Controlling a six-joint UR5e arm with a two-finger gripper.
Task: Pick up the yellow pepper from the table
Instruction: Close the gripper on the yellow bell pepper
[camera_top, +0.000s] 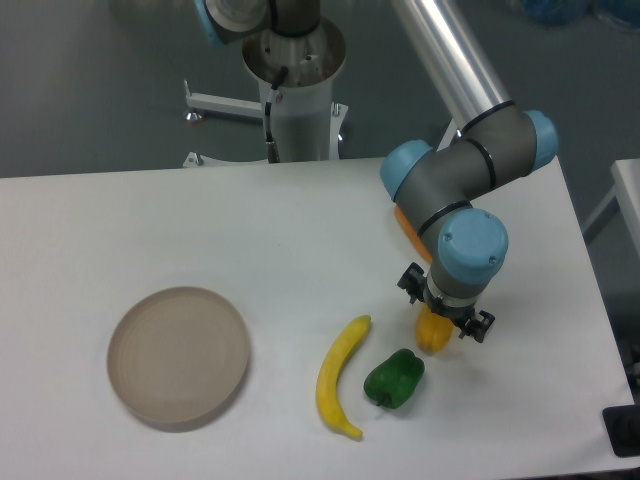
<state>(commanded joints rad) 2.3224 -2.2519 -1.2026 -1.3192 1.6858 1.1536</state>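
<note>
The yellow pepper (434, 334) is sitting on the table (150, 220), with only its lower part showing beneath the gripper (443, 318). The gripper is pointing straight down onto the pepper, its black fingers (411, 282) sticking out on either side of the wrist. The jaws are standing open above the pepper, not pressing on it.

Taking the pepper as the landmark: the green pepper (394, 378) is lying just beside it, toward the camera and a little to the picture's left, close but not clearly touching. The banana (338, 376) is lying further to the picture's left of the pepper, beyond the green pepper, curving from a tip level with the pepper down toward the near edge of the table. The orange piece (408, 224) is showing behind the pepper, farther from the camera, mostly covered by the arm (462, 180). The plate (179, 355) is resting well apart from the pepper, far to the picture's left, at about the same depth on the table.
</note>
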